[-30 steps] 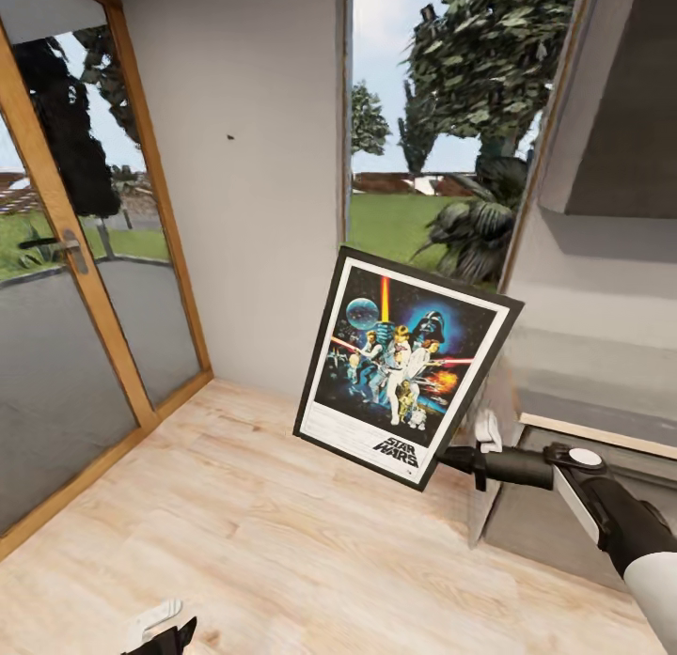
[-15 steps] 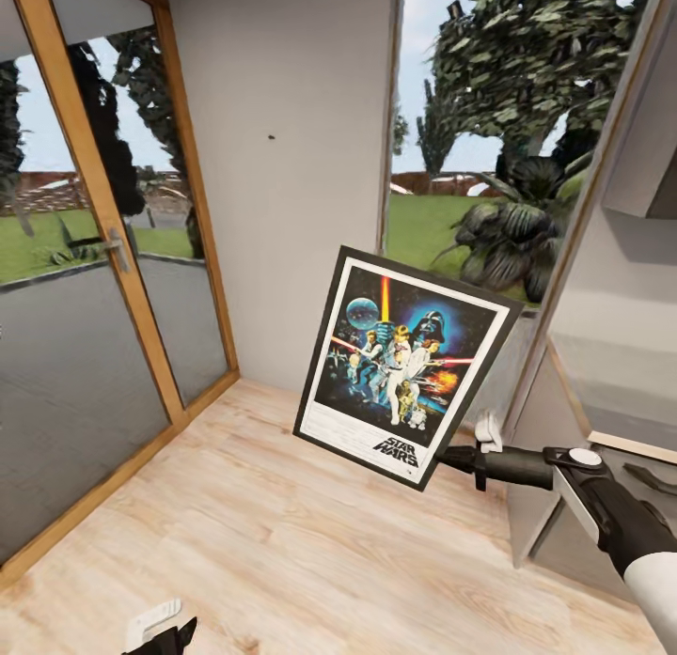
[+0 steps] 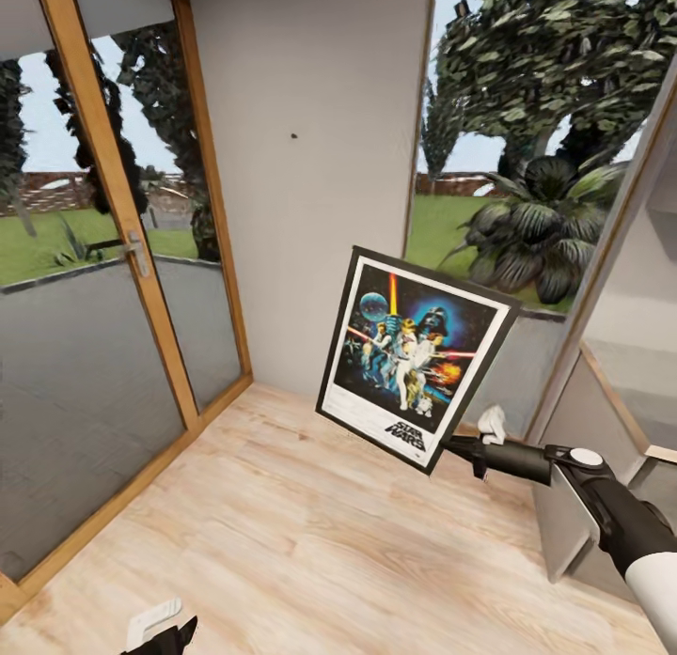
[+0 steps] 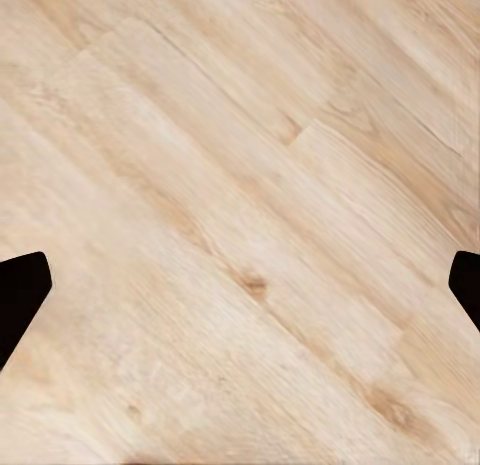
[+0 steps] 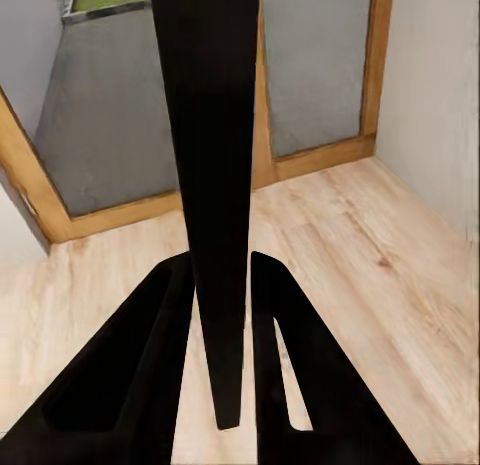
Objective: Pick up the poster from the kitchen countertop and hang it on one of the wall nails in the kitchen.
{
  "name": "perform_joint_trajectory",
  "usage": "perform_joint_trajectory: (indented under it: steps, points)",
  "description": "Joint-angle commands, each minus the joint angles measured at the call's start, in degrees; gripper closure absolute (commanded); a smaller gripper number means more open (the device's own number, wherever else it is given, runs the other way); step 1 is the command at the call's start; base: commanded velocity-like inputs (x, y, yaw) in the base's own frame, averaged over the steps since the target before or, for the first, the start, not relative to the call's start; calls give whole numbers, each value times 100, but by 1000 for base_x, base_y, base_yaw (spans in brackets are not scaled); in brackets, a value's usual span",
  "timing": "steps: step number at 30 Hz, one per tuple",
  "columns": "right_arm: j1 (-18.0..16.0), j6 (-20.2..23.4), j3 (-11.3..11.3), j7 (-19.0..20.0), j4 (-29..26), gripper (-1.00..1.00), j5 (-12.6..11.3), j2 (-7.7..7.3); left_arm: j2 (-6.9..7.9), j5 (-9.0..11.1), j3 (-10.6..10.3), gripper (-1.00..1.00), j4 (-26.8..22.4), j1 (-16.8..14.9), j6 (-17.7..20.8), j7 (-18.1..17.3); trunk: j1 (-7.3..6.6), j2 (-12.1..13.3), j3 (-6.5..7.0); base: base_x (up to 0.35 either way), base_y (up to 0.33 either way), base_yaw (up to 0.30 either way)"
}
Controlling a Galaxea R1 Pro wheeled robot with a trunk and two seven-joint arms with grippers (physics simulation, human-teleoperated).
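Fingers of the right gripper (image 5: 220, 315) are clamped on the edge of the poster (image 3: 416, 356), seen edge-on as a dark blade between them in the right wrist view; in the head view the grip sits at the poster's lower right corner, w/ the frame held in the air, tilted, artwork facing the camera, well above the wood floor (image 3: 282, 533). Left gripper (image 4: 240, 285): fingers spread wide, nothing between them, pointing at bare floor. Wall nail (image 3: 294, 135): a dark speck high on the pale wall panel (image 3: 310, 213) between the glass door (image 3: 103, 354) and the window (image 3: 527, 194), above and left of the poster. Step in hand, as judged: carry and approach to the nail. To do it well: bring the base nearer and square to the wall, raise the right arm so the poster's top edge clears the nail, level the frame, then press its back flat vs. the wall at nail height. A corner grip gives poor leverage, so move slowly; swing or slip is the likely fault.
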Motion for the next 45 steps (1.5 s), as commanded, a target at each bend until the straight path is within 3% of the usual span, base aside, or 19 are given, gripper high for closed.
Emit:
perform_joint_trajectory:
  steps: [1, 12, 18, 25, 45]
  points:
    - [-7, 58, 23, -89, -4, 100, -67, -6, 2, 11, 45, -100, 9, -6, -4, -49, 5, -13, -13, 140, 338, 0]
    - [-1, 79, 30, -249, 79, 100, -54, -7, 15, 17, 45, -100, 9, -6, 4, -502, 5, -13, -13, 141, 338, 0]
    - [-6, 89, 25, -219, 160, 100, -53, -45, 14, 12, 45, -100, 9, -6, 4, -517, 5, -13, -13, 141, 338, 0]
    - [-3, 108, 34, -210, -146, 100, -46, -67, 10, 10, 40, -100, 9, -6, 7, -518, 5, -13, -13, 141, 338, 0]
    - [2, 125, 60, -217, -415, 100, -87, -41, 18, 2, 27, -100, -6, -6, 12, -526, 5, -13, -13, 141, 338, 0]
